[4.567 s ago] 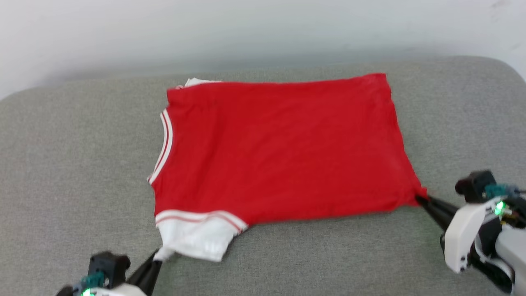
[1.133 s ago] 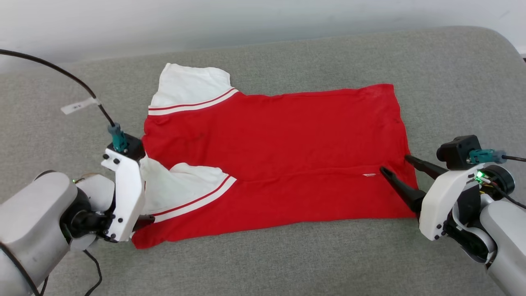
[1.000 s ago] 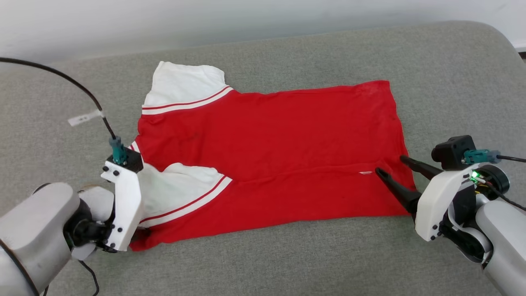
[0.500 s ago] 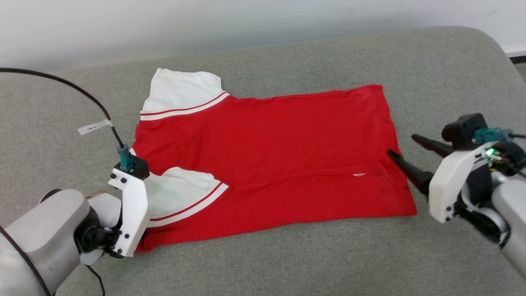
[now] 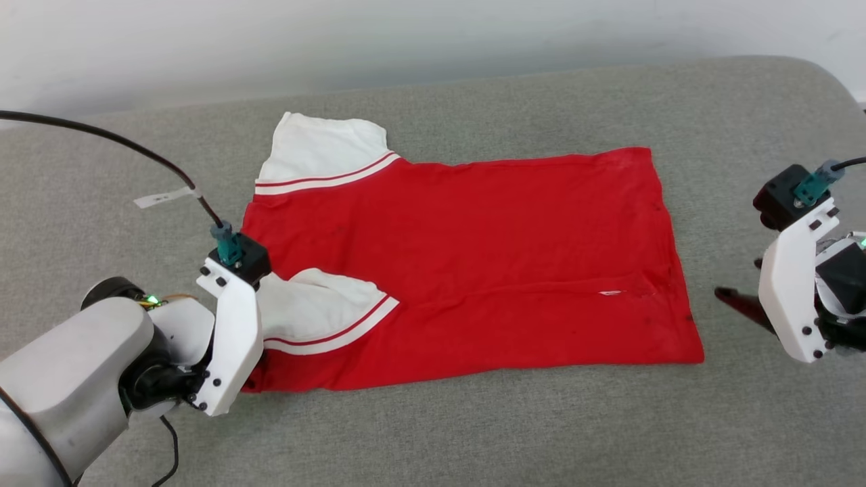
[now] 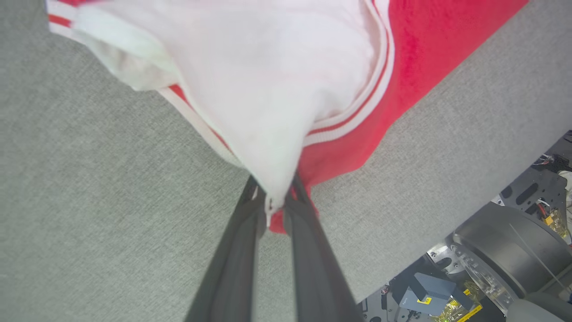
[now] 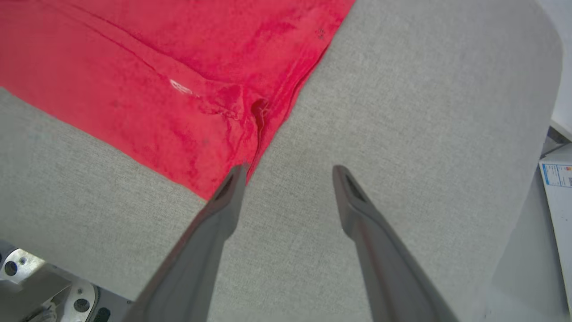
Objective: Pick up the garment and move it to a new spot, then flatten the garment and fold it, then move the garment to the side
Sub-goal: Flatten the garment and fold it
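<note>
so the left claw [image 6: 273,197] has the garment [image 5: 473,257] by a sleeve, right claw [image 7: 290,169] wide open

Its 2 fingers [image 6: 232,259] are nearly together, clamped on a bunched bit of the white sleeve [image 6: 268,89] at the shirt's near left corner. From there the red shirt lies flat across the gray fabric surface [image 5: 433,433], other sleeve far left, hem to the right. The right claw holds nothing and sits just beside the hem's near corner, clear of the cloth in the head view.
</note>
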You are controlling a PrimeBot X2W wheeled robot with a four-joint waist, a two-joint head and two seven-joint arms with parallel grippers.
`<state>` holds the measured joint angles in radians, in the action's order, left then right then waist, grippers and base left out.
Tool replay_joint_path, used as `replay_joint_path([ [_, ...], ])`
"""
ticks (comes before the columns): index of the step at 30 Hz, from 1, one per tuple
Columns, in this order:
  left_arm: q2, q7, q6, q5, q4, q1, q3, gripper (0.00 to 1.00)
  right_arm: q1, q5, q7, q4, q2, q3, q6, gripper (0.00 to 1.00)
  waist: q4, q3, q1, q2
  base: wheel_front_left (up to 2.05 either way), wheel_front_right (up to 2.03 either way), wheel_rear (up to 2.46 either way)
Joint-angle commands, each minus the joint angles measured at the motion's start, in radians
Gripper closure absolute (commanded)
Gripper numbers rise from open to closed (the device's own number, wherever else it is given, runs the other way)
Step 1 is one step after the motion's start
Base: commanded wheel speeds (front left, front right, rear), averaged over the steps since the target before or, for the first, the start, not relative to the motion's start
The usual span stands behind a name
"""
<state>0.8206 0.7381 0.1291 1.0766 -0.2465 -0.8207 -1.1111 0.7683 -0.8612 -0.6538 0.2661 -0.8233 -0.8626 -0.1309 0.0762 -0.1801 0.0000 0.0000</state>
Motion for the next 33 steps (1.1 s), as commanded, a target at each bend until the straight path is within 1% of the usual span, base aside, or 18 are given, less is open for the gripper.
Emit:
replay_joint_path([
  [1, 0.004, -0.007, 0.0, -0.006, 0.01, -0.015, -0.001, 1.0, 0.008, -0.017, -0.025, 0.001, -0.005, -0.009, 0.0, 0.0, -0.01, -0.011, 0.0, 0.0, 0.0, 0.0, 0.0],
  [4, 0.001, -0.018, 0.0, -0.012, 0.031, -0.03, -0.007, 1.0, 0.01, -0.057, -0.104, 0.025, 0.003, -0.022, 0.001, 0.0, -0.022, -0.033, 0.0, 0.0, 0.0, 0.0, 0.0],
  [7, -0.004, -0.024, 0.0, -0.018, 0.041, -0.045, -0.005, 1.0, 0.004, -0.076, -0.141, 0.071, 0.036, -0.027, 0.0, 0.0, -0.034, -0.06, 0.0, 0.0, 0.0, 0.0, 0.0],
  [8, -0.006, -0.028, 0.0, -0.022, 0.044, -0.056, -0.003, 1.0, -0.008, -0.083, -0.137, 0.135, 0.076, -0.025, 0.0, 0.0, -0.043, -0.087, 0.0, 0.0, 0.0, 0.0, 0.0],
  [10, -0.006, -0.03, 0.0, -0.023, 0.043, -0.061, -0.003, 1.0, -0.024, -0.086, -0.127, 0.178, 0.106, -0.026, 0.0, 0.0, -0.049, -0.101, 0.0, 0.0, 0.0, 0.0, 0.0],
  [14, -0.003, -0.042, 0.001, -0.024, 0.038, -0.055, -0.006, 1.0, -0.084, -0.1, -0.112, 0.245, 0.17, -0.055, 0.0, 0.0, -0.054, -0.119, 0.0, 0.0, 0.0, 0.0, 0.0],
  [17, -0.003, -0.05, 0.001, -0.02, 0.032, -0.042, -0.01, 1.0, -0.115, -0.118, -0.092, 0.269, 0.199, -0.069, 0.0, 0.0, -0.053, -0.121, 0.0, 0.0, 0.0, 0.0, 0.0],
  [18, -0.002, -0.052, 0.001, -0.018, 0.03, -0.037, -0.011, 1.0, -0.116, -0.119, -0.078, 0.272, 0.203, -0.069, 0.0, 0.55, -0.052, -0.119, 0.0, 0.0, 0.0, 0.0, 0.0],
  [19, -0.001, -0.054, 0.001, -0.016, 0.027, -0.032, -0.013, 1.0, -0.112, -0.122, -0.063, 0.273, 0.204, -0.064, 0.0, 1.0, -0.05, -0.116, 0.0, 0.0, 0.0, 0.0, 0.0],
  [22, -0.001, -0.065, 0.001, -0.006, 0.016, -0.017, -0.014, 1.0, -0.09, -0.13, -0.026, 0.264, 0.185, -0.049, 0.0, 1.0, -0.044, -0.095, 0.0, 0.0, 0.0, 0.0, 0.0],
  [27, 0.015, -0.089, 0.001, 0.009, 0.023, 0.008, -0.011, 1.0, -0.064, -0.147, 0.035, 0.191, 0.117, -0.029, 0.0, 1.0, -0.037, -0.047, 0.0, 0.0, 0.0, 0.0, 0.0],
  [33, 0.069, -0.1, -0.009, 0.03, 0.08, 0.061, -0.013, 1.0, -0.11, -0.186, 0.064, 0.084, 0.028, -0.011, 0.001, 1.0, -0.035, 0.002, 0.0, 0.0, 0.0, 0.0, 0.0],
])
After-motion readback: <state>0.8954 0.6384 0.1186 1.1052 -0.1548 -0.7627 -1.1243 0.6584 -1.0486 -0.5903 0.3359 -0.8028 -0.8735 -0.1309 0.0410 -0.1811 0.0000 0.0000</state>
